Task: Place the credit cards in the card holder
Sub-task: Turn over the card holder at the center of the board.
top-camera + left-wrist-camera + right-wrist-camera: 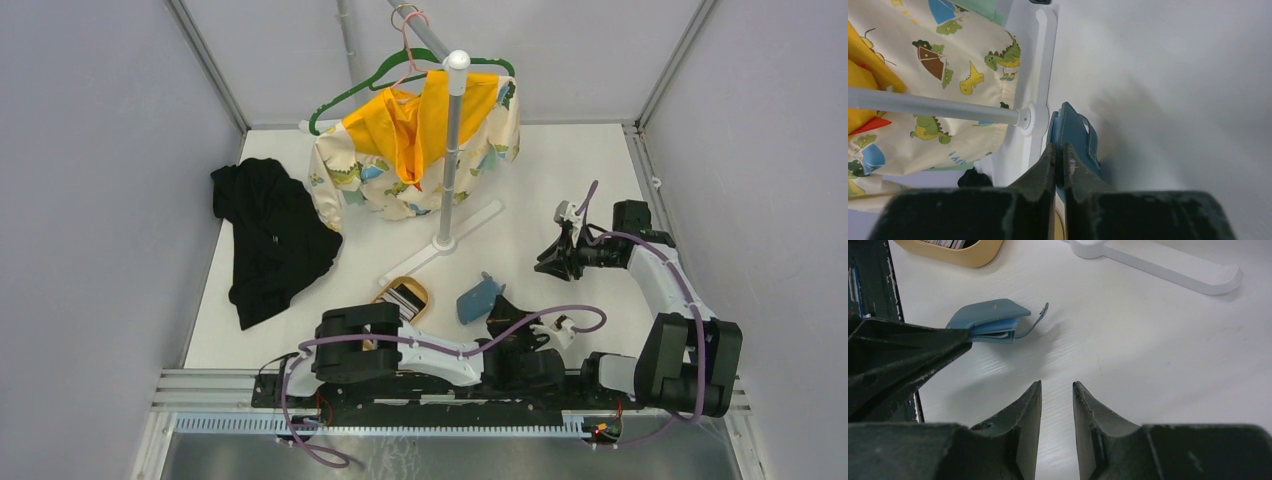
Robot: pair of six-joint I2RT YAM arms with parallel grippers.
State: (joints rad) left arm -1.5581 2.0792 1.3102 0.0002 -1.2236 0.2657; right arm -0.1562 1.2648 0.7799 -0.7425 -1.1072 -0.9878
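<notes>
The left gripper (1059, 149) is pinched almost shut on the near-right edge of the holder (478, 298). The holder is just right of the tray (975, 257), where the cards (404, 294) lie. The right gripper (1057, 386) hovers further right over the table (560, 190), part open and empty.

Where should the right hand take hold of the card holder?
On the card holder, probably the top cover's free edge by the strap, coming from the open side facing the right hand. The left hand pinches the opposite end, and the covers gape by the strap.
</notes>
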